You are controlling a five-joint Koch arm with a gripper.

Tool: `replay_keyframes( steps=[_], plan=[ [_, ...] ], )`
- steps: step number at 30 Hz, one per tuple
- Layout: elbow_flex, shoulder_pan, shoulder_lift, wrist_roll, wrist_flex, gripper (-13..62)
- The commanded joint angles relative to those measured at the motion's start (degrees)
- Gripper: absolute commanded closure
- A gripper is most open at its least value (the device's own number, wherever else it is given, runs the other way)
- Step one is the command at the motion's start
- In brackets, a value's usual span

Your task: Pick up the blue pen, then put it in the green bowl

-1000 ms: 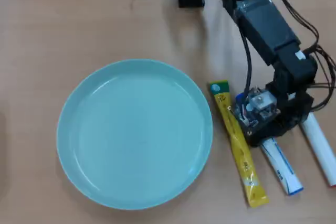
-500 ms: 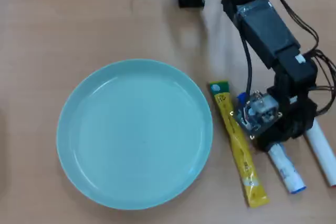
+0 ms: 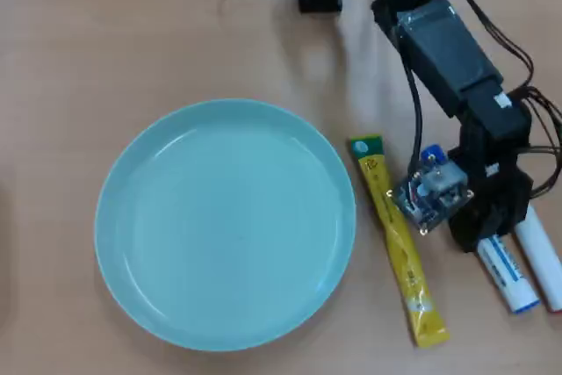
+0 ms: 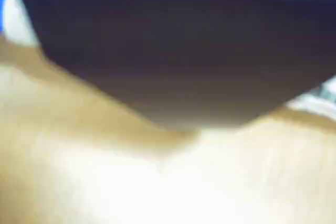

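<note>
My pincer [image 3: 479, 236] sits down over the blue pen [image 3: 507, 273] near the worktop's right edge; I cannot tell whether it grips. The pen has slid right, now just beside the red-capped marker [image 3: 542, 256], so no lift yet toward the green bowl [image 3: 224, 224].

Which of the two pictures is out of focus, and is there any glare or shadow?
Wrist view: heavily blurred, a dark shape fills the upper half, with pale washed-out wooden table below. Overhead view: fairly sharp, even light, soft sheen on the pale mint-green round bowl, faint shadow beside the black arm.
</note>
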Motion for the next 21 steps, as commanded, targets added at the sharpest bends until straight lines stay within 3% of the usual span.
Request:
replay_keyframes(
  steps=[1,21],
  plan=[
    [-1.85,-0.88,0.0,1.93,-0.09,57.8],
    [-7.03,-0.79,0.79,-0.97,17.49,56.4]
  ],
)
